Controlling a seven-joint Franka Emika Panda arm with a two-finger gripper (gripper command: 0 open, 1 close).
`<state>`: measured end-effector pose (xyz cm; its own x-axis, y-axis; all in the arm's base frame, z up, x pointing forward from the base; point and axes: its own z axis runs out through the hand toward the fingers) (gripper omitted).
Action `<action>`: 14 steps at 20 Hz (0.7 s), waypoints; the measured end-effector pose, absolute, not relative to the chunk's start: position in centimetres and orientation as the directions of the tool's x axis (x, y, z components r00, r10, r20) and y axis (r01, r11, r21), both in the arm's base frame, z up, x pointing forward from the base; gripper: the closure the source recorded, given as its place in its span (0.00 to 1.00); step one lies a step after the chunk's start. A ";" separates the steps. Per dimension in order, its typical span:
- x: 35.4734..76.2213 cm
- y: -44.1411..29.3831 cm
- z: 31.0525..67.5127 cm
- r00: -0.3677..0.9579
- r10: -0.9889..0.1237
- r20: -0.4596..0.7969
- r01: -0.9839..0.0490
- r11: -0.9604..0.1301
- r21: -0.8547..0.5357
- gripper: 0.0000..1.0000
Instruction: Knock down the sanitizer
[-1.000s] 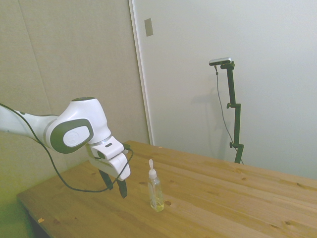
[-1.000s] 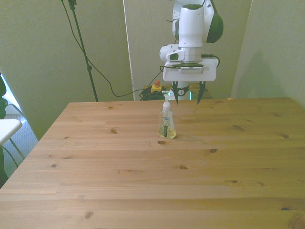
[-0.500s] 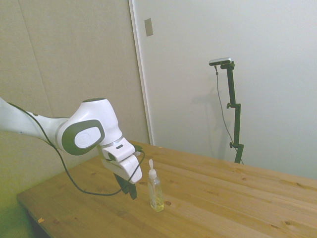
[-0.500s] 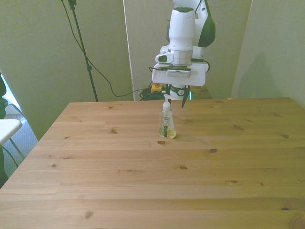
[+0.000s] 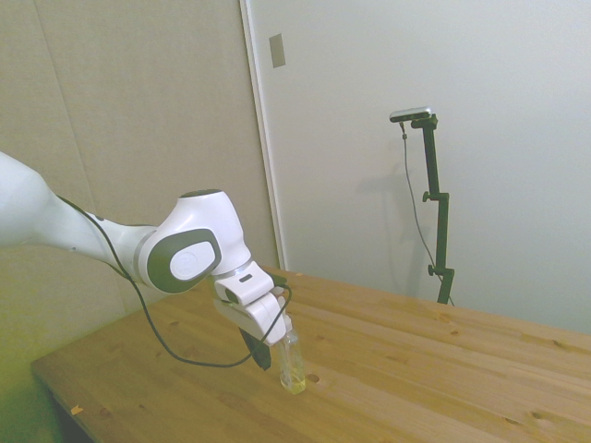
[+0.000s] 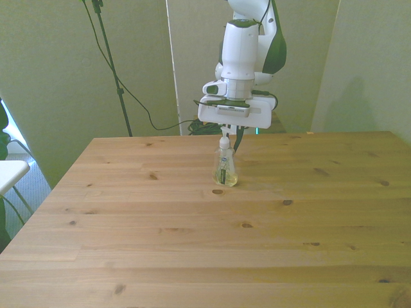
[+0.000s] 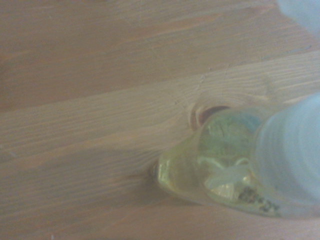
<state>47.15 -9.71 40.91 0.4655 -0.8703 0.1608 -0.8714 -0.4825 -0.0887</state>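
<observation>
The end effector (image 5: 266, 358) hangs low over the wooden bench (image 5: 443, 369), with its dark fingers pointing down and a little forward. In the side view only one dark finger tip is clear, and in the front view the white body of the hand covers most of the fingers, so I cannot tell if they are apart or together.

Directly at the end effector (image 6: 232, 140) stands the sanitizer (image 5: 292, 365). It is upright on the bench, and its clear body with yellowish liquid is just beside the finger tip, on the side away from the arm. In the side view the white hand body is in front of the pump top and hides it. In the front view the pump top of the sanitizer (image 6: 224, 165) reaches up to just under the white hand body, and one dark finger comes down beside the bottle neck. Whether the finger really touches the bottle, I cannot say.

The wrist view looks down on the sanitizer (image 7: 225, 162) from very near; the yellowish base and the blurred white top are seen, and a dark knot in the wood lies just beside the base.

Farther from the end effector, the bench (image 6: 192, 244) extends toward the front camera.
</observation>
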 end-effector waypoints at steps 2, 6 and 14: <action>47.9 -9.9 40.9 0.456 -0.875 0.164 -0.875 -0.475 -0.096 1.00; 49.4 -10.1 41.2 0.436 -0.883 0.171 -0.882 -0.457 -0.114 1.00; 53.7 -13.1 41.1 0.376 -0.908 0.186 -0.904 -0.403 -0.140 1.00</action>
